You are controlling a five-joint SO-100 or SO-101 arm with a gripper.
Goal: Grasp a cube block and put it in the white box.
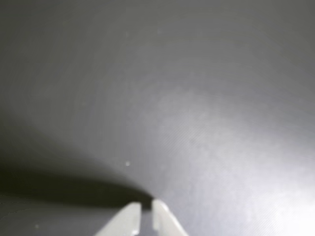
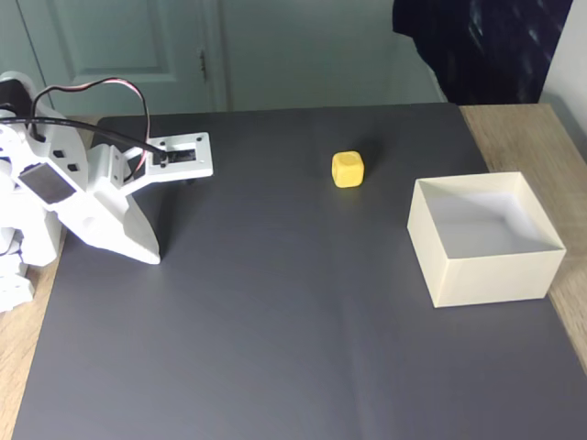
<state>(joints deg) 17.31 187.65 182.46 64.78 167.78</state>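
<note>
Your hand (image 1: 146, 209) sits low over the dark grey mat (image 2: 275, 321) at the left of the fixed view, its two white fingertips (image 1: 129, 216) pressed almost together with nothing between them. The yellow cube block (image 2: 348, 169) rests on the mat, well apart from the hand. The white box (image 2: 484, 275) stands near the cube's right, beside the wooden worktop (image 2: 523, 137).

Yellow cube block (image 2: 348, 169) on mat – white box (image 2: 484, 271) open, nr, apart.
</note>
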